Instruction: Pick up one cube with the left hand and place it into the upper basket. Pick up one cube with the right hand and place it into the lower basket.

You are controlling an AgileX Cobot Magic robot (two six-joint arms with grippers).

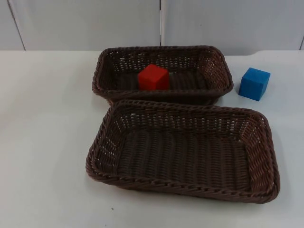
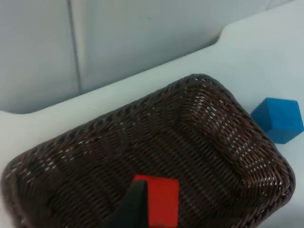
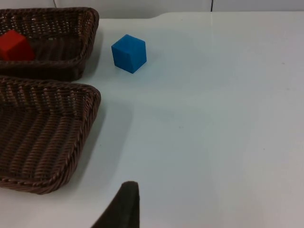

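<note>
A red cube (image 1: 153,77) sits in the upper basket (image 1: 216,61); the lower basket (image 1: 260,142) awaits the blue cube (image 1: 254,83) on the table (image 1: 42,133). The right gripper, finger state indiscernible, should descend squarely over it.

Left gripper (image 2: 135,211) aloft, right gripper (image 3: 124,206) aloft too.
</note>
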